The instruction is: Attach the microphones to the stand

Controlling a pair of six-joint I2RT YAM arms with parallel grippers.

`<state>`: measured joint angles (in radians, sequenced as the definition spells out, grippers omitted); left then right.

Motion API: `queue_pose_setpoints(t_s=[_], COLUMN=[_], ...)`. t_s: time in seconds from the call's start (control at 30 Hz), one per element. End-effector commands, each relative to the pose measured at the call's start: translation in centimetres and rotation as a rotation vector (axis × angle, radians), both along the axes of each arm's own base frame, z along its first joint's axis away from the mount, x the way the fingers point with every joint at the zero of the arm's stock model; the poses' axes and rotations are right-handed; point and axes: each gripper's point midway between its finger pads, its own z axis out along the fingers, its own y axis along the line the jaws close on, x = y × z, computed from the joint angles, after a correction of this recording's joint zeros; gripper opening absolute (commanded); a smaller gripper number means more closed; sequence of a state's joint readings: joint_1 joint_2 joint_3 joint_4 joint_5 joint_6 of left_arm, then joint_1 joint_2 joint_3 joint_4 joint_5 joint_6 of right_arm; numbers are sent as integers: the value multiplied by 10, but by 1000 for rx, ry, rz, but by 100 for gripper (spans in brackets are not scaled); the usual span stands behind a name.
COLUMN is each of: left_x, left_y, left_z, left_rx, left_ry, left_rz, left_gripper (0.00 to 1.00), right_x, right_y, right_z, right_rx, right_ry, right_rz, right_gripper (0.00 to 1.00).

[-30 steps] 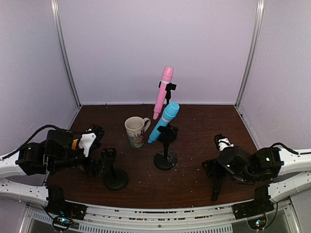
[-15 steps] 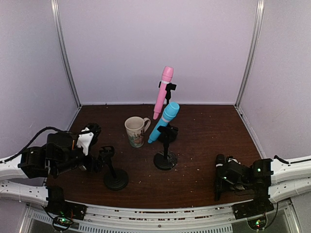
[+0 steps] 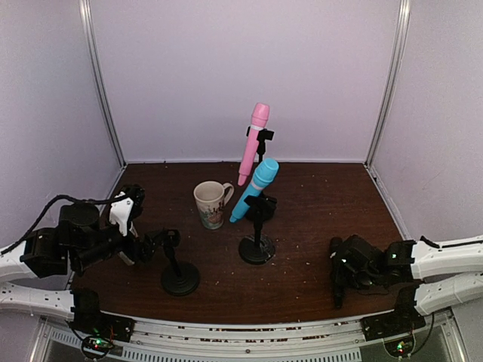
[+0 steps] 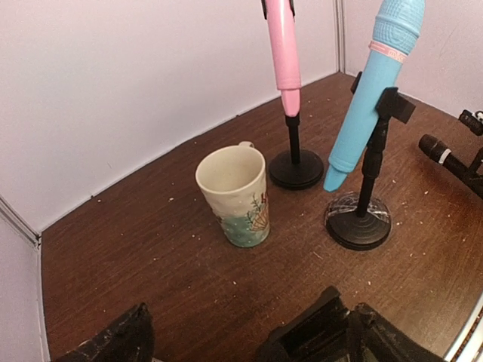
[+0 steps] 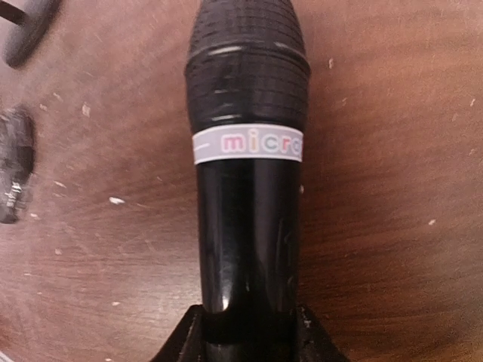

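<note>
The black microphone point(image 5: 247, 226) has a glossy plastic body and a gridded head. The table point(image 5: 400, 226) is matt brown wood. The mug point(image 4: 235, 188) looks glazed.

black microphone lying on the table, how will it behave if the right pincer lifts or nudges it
Likely rigid: the black microphone shows a straight hard-looking body. Its round glossy barrel probably rolls if nudged sideways on the table and may slip in the right pincer, whose fingers flank the handle, so the bulkier head could droop.
</note>
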<state>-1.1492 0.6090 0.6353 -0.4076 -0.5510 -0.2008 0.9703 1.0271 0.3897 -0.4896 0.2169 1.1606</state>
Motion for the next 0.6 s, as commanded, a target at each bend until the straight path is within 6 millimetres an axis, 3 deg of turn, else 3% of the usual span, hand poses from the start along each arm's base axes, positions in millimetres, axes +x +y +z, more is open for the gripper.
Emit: queue_pose_setpoints(t_s=[0.0,0.1,0.27,0.37,0.57], left_x=[8,17,26,25,-2], left_y=[-9,-11,-26,-41,-99], left_z=[40,46,71,92,128], left_rx=[-30,27,0,-74,-224], left_ry=[-80,-102,-148,-168,-123], left_rz=[6,46,55,10,-281], left_gripper=[94,98,98,98,86], right_x=[18,30,40,36,8], right_y=[-13,-12,9,24,45], right_z=[42,81,140,166,218], right_rx=[36,65,190,257,455], right_ry=[-159,-275,-436,-506,-688], right_rz=[-63,-48,42,152,354], right_gripper=[26,20,11,9,9])
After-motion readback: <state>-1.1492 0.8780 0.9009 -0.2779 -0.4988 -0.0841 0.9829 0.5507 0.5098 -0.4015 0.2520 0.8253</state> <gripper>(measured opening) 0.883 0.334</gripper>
